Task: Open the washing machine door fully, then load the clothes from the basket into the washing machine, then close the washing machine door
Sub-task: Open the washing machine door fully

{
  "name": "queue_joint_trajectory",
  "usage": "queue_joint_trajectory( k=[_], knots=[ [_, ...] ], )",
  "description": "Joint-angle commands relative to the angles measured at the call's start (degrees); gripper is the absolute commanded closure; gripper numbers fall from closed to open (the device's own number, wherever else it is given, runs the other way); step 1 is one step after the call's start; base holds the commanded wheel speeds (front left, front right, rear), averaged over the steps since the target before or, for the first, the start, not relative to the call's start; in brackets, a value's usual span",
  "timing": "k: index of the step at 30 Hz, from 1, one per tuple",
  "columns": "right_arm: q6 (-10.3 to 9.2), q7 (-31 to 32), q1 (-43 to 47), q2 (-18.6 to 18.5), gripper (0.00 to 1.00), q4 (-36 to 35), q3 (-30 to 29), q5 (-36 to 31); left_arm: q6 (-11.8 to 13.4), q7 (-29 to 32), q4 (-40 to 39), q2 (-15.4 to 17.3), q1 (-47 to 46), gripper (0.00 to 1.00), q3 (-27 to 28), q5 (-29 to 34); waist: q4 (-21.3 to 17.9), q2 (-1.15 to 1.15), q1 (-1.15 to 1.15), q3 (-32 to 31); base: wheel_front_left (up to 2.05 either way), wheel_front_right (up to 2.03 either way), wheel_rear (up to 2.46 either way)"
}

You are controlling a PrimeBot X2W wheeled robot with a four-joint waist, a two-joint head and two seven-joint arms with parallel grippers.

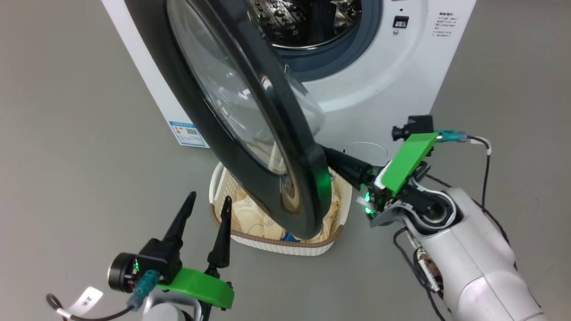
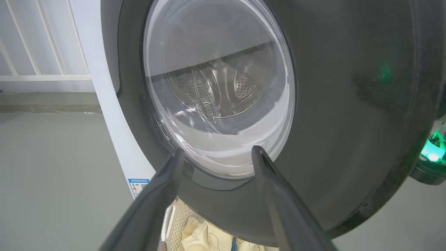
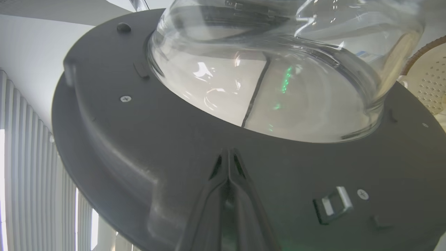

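From the head view, the big white boxy front-loading washing machine has its round black-rimmed glass door swung partway out over the cream perforated plastic basket on the grey floor. Pale cream-yellow clothes lie inside the basket. The left gripper hovers beside the basket, fingers spread and empty.

In the left wrist view, those parted fingers point at the door's outer glass.

In the right wrist view, the right gripper is pinched together on nothing, its tips at the door's inner rim just below the bulging bowl.

Door glossy black; washer white; basket cream w/ brown rim.
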Motion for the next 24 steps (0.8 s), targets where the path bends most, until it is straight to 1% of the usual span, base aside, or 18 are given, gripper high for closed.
queue_joint_trajectory(
  k=[1,7,11,19,24],
  knots=[
    [0.1,-0.6,0.9,1.7,1.0,-1.8,2.5,1.4,-0.4,-0.5,-1.1,0.9,-0.4,0.0,2.1,0.5,0.4,0.0,0.0,-0.5,0.0,0.0,0.0],
    [0.1,-3.7,1.3,1.7,1.0,-2.0,9.1,5.1,-0.5,-0.5,-0.8,0.9,0.3,0.0,2.3,0.7,0.7,0.0,0.0,-1.3,0.0,0.0,0.0],
    [0.1,-5.6,1.1,1.7,1.0,-1.7,11.9,6.7,-0.6,-0.5,-0.7,0.9,0.4,0.0,2.4,0.7,0.8,0.0,0.0,-1.7,0.0,0.0,0.0],
    [0.1,-8.2,0.5,1.7,1.0,-0.9,14.0,8.3,-0.6,-0.5,-0.7,0.9,0.6,0.0,2.8,0.6,0.6,0.0,0.0,-1.8,0.0,0.0,0.0],
    [0.1,-10.6,0.7,0.9,1.0,-1.2,13.9,9.3,-0.6,-0.5,-0.8,0.9,0.8,0.0,3.0,0.5,0.0,0.0,0.0,-1.9,0.0,0.0,0.0]
  ],
)
